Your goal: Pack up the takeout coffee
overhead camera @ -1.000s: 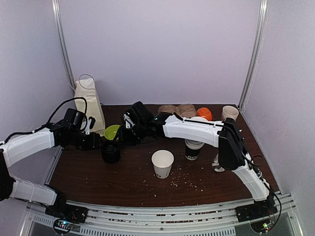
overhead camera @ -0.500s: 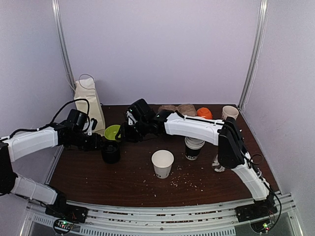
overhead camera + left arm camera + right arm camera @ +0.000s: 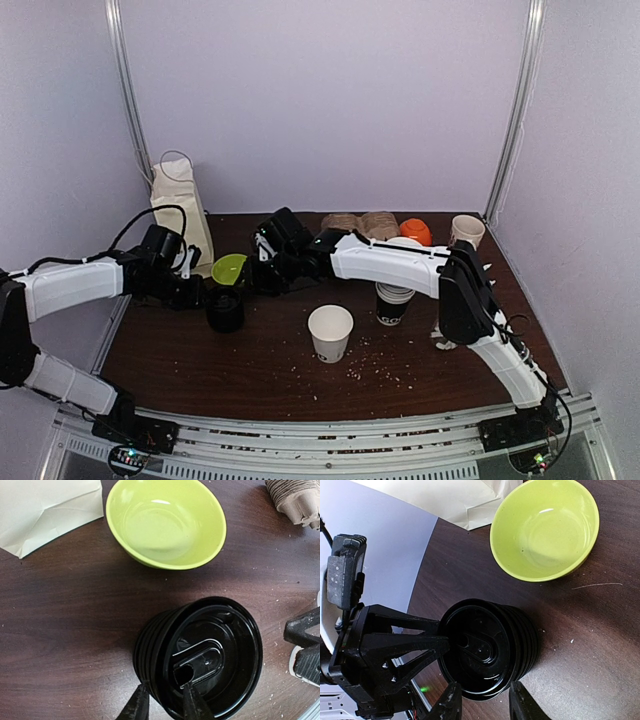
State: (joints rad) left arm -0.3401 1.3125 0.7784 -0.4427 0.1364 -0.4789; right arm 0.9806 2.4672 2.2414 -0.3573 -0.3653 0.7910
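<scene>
Closes left pincer around rim of top lid (image 3: 220, 645); holds right pincer at lid stack's near rim, apart. Cannot read print on white cup (image 3: 330, 330).

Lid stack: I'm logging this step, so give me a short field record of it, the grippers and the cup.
lid stack: upright, beside bowl, not touching it
top lid: askew on stack
left gripper: closing around top lid's rim
right gripper: open, fingers at stack's near rim
cup: lidless, upright, apart from stack
</scene>
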